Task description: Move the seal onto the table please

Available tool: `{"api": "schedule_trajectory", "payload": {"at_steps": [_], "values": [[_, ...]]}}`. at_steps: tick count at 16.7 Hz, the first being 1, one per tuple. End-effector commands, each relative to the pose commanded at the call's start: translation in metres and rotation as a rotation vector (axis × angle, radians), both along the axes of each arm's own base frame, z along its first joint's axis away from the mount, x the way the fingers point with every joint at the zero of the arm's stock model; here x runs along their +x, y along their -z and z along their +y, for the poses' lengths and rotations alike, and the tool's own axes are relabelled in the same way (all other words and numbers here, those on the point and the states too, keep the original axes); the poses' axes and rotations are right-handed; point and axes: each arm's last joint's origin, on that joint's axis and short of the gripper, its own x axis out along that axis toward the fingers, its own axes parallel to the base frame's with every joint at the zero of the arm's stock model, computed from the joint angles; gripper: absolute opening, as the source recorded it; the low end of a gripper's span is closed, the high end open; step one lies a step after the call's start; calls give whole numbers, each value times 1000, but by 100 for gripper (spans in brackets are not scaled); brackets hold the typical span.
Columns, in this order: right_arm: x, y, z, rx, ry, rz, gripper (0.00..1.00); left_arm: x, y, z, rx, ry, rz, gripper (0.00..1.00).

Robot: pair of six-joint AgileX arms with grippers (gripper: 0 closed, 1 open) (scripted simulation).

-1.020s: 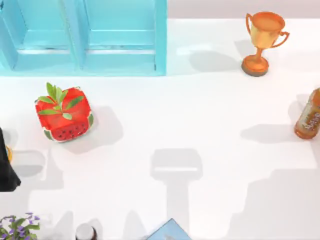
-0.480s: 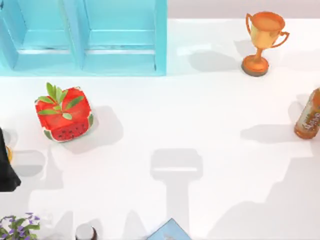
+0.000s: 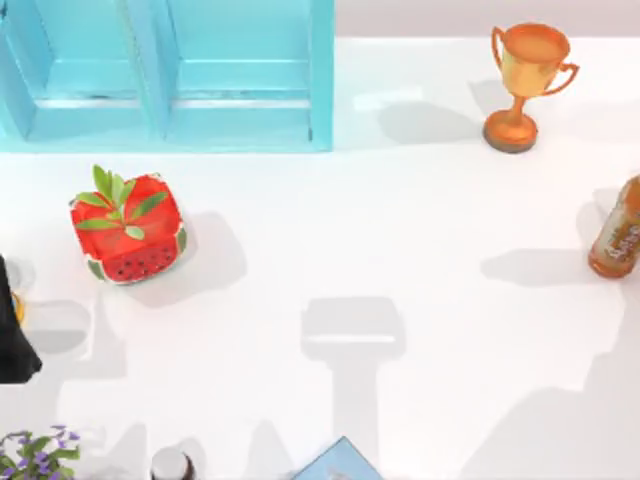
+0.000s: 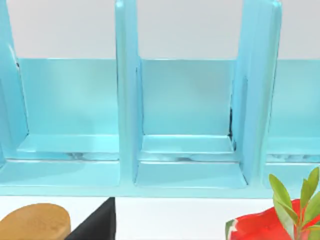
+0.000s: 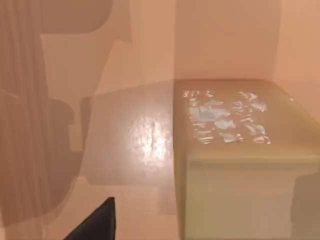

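A turquoise-blue shelf cabinet [image 4: 187, 125] with open compartments faces the camera; a tan rounded object [image 4: 35, 223] and dark finger [image 4: 97, 225] sit low; red watermelon cube [image 4: 265, 227] with green leaves [image 4: 295, 197].

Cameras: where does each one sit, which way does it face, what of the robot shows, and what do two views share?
Top view: above the table, looking down at the watermelon cube, trophy, bottle; a dark piece of the left arm at the left edge.
Left wrist view: low, facing the turquoise shelf; a dark finger at the frame edge.
Right wrist view: close on a tan block with a pale mark; a dark finger.
Shared: shelf and watermelon cube, top and left wrist.
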Motion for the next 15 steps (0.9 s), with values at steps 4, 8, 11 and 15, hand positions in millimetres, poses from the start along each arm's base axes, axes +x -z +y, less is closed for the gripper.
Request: {"api": "schedule_trajectory", "payload": {"at_steps": [4, 8, 11, 15], "values": [[-2, 45, 0, -3, 0, -5, 100, 0, 0, 0, 0, 0, 0, 100], [-4, 56, 1, 1, 0, 2, 100, 0, 0, 0, 0, 0, 0, 100], [-4, 56, 1, 1, 0, 2, 92, 0, 0, 0, 0, 0, 0, 100], [-4, 56, 1, 1, 0, 2, 62, 0, 0, 0, 0, 0, 0, 100]]}}
